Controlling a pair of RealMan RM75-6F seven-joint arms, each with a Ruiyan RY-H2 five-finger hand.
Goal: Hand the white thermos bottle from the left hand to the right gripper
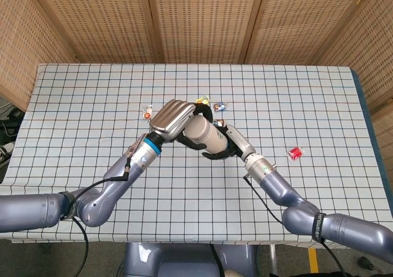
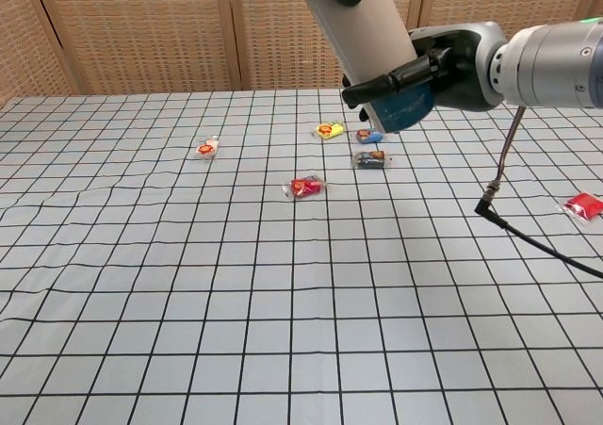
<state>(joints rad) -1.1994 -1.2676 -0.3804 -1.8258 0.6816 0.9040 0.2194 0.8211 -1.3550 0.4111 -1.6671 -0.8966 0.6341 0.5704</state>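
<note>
The thermos (image 1: 206, 136) is held tilted above the middle of the table (image 1: 73, 99). It is clasped at its upper end by the left hand (image 1: 173, 118) and at its lower end by the right hand (image 1: 222, 143). Small packets (image 2: 307, 187) lie on the table below, and a red one (image 1: 296, 152) at 3 o'clock.

A tabletop (image 1: 92, 99) draped in a white cloth with a black grid fills the room's middle. Behind it stand woven cane wall panels (image 1: 196, 19) in brown wooden frames. Grey floor (image 1: 377, 102) shows past its front edge, under even light
</note>
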